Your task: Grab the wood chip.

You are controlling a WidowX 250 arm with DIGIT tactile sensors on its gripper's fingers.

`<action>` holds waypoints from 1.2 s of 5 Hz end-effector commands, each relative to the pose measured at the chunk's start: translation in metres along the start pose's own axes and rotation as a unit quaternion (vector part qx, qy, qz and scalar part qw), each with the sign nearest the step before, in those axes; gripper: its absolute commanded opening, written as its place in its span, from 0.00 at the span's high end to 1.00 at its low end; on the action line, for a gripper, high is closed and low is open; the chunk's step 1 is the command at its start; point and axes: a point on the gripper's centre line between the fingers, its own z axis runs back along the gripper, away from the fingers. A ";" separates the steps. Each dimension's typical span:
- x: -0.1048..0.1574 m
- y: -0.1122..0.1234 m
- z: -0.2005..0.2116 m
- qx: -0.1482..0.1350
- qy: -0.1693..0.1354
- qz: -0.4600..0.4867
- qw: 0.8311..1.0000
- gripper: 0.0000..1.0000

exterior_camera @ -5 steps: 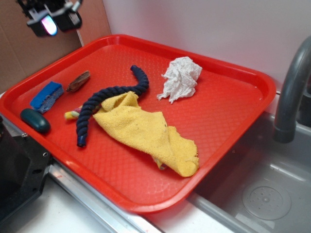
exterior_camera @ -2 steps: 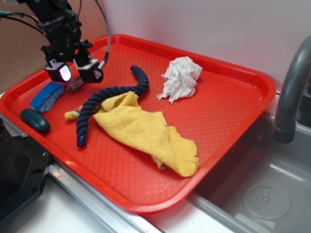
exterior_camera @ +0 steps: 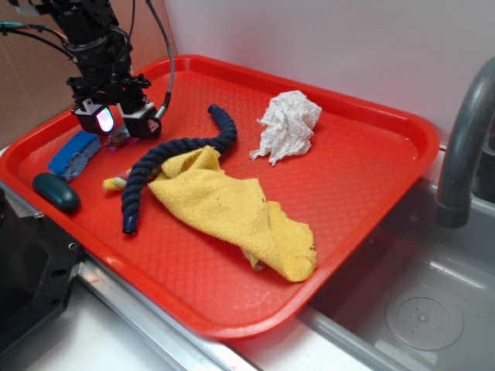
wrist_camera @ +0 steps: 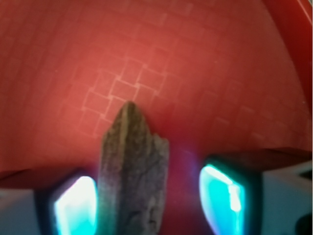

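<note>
Claw [wrist_camera: 146,200] stood open, straddling the rough brown wood chip [wrist_camera: 132,171] (on red plastic tray [exterior_camera: 371,154]); closing and lifting remained.

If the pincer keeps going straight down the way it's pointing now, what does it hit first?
Most likely the wood chip. The wrist view shows it lying between the open pincer's fingers, with the red tray right beneath. How much height remains is hard to judge.
</note>
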 end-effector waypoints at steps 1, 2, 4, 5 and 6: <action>-0.012 -0.003 0.009 -0.018 -0.013 -0.006 1.000 1.00; -0.019 -0.012 0.024 -0.044 -0.008 -0.010 0.999 1.00; -0.041 -0.050 0.106 -0.046 -0.054 -0.039 0.997 1.00; -0.044 -0.058 0.155 -0.050 -0.096 -0.049 0.993 1.00; -0.042 -0.057 0.205 -0.074 -0.105 -0.053 0.990 1.00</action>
